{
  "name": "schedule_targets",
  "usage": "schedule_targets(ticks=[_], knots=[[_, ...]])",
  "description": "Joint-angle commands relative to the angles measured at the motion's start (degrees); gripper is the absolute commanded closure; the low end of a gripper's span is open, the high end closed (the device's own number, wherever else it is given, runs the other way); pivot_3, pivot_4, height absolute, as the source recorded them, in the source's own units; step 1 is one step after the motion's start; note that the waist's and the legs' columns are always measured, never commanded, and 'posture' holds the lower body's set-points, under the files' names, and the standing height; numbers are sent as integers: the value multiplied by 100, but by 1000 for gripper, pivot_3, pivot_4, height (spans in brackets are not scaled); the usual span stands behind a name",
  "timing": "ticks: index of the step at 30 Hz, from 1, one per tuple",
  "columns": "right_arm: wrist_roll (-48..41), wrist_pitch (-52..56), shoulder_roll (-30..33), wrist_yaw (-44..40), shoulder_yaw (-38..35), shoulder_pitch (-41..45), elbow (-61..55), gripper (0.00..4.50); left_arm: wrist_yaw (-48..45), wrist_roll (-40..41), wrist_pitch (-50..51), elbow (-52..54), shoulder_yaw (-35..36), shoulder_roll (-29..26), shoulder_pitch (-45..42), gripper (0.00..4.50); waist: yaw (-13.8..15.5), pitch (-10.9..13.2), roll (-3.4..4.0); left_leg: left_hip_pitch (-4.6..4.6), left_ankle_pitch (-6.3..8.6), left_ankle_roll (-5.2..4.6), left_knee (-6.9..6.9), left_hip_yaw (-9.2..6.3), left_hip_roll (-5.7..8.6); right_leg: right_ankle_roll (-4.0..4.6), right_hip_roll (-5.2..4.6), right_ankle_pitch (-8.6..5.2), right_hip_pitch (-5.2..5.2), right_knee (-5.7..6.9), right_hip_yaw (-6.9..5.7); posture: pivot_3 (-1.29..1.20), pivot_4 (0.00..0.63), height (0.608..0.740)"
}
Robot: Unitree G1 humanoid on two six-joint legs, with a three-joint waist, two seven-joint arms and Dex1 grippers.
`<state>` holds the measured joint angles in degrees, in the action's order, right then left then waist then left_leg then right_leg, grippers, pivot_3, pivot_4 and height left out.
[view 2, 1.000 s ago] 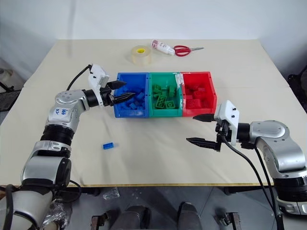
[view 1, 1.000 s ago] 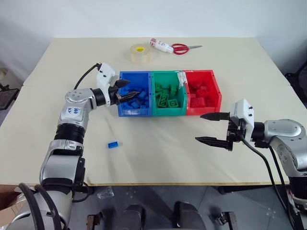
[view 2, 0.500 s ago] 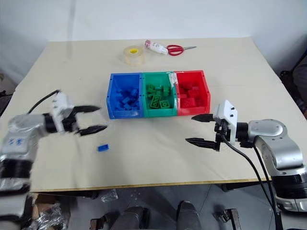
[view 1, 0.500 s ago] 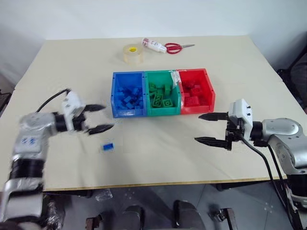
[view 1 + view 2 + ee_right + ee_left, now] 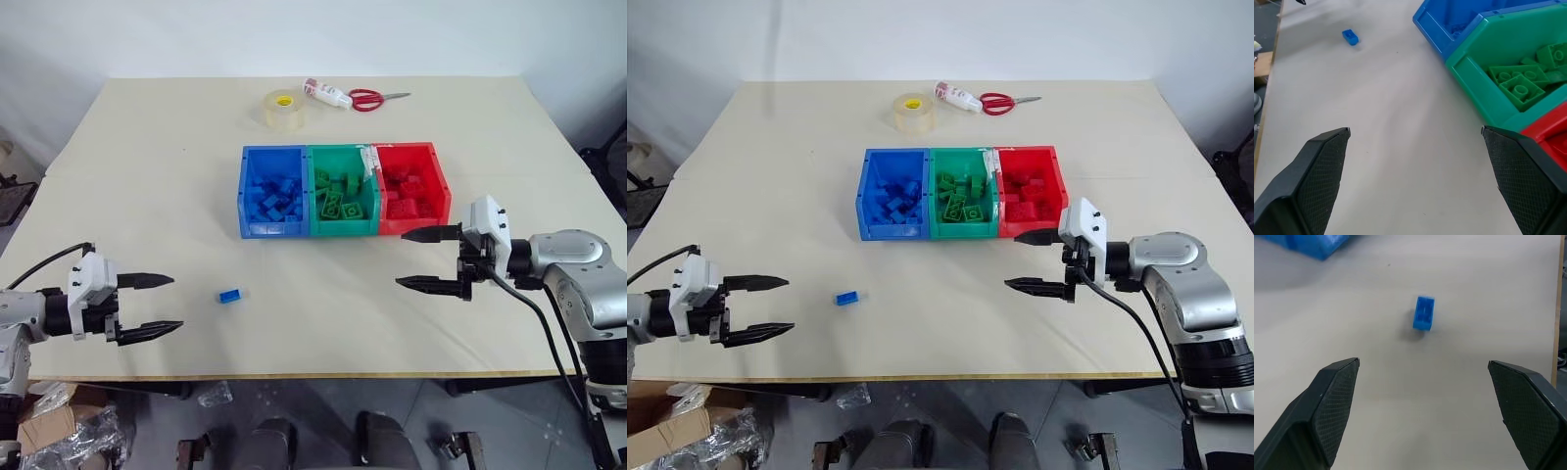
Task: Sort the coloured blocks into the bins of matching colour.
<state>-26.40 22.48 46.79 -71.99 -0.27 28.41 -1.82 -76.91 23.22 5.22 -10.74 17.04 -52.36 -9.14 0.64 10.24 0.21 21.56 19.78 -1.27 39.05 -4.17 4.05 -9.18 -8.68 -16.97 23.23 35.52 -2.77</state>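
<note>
- Jaws: the left gripper (image 5: 147, 305) stands wide open and empty above the near left edge of the table; the right gripper (image 5: 429, 259) is likewise wide open and empty, hovering in front of the red bin (image 5: 412, 188)
- Task item: one loose blue block (image 5: 229, 296) lies on the bare table (image 5: 147, 176), between the left gripper and the blue bin (image 5: 275, 192), apart from both; the left wrist view has it ahead of the open fingers (image 5: 1332, 401), untouched
- Bins: blue, the green bin (image 5: 343, 191) and red stand joined in a row, each already holding blocks of its own colour
- Risk: the block is small and low; a descent slightly off line would likely nudge it aside rather than seat it between the pads
- Risk: the block lies near the front edge, so a push that way could send it off the table
- Risk: a loose pinch could drop it short of the blue bin
- Surface: pale, matte, flat tabletop; a tape roll (image 5: 285, 108), a small bottle (image 5: 328, 94) and red-handled scissors (image 5: 377, 98) sit at the far side, well clear
- Room: plain light wall behind; dark floor with a cardboard box (image 5: 44, 436) and plastic wrap below the left corner
</note>
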Motion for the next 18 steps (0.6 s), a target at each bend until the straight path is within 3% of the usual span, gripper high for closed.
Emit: schedule_targets(ticks=[1,7,8,10,18], knots=[[-39,-52,12,-36,-87,66,-99,0,295,-136,-4,347,-391,247,-287,17,6,0,0,0,0,0,0,0,1,0,0,0,0,1,0,0,150,740],[-75,17,52,69,-177,-75,-280,0,639,-777,-390,-46,-1247,781,-846,17,-50,0,0,0,0,0,2,4,2,0,3,0,3,6,-1,0,150,740],[-84,30,72,91,-211,-122,-323,0,620,-883,-479,-123,-1372,800,-896,203,-65,0,0,0,0,0,2,4,1,0,4,0,3,6,-1,0,150,740],[-111,60,113,131,-286,-234,-423,0,544,-904,-637,-276,-1472,859,-982,611,-72,0,0,0,0,0,0,5,2,0,4,0,5,7,-2,0,150,740],[-184,183,185,311,-567,-639,-787,0,283,-904,-832,-707,-1623,839,-1366,3184,-71,0,0,0,0,0,0,7,0,0,4,0,8,8,-2,0,150,740]])
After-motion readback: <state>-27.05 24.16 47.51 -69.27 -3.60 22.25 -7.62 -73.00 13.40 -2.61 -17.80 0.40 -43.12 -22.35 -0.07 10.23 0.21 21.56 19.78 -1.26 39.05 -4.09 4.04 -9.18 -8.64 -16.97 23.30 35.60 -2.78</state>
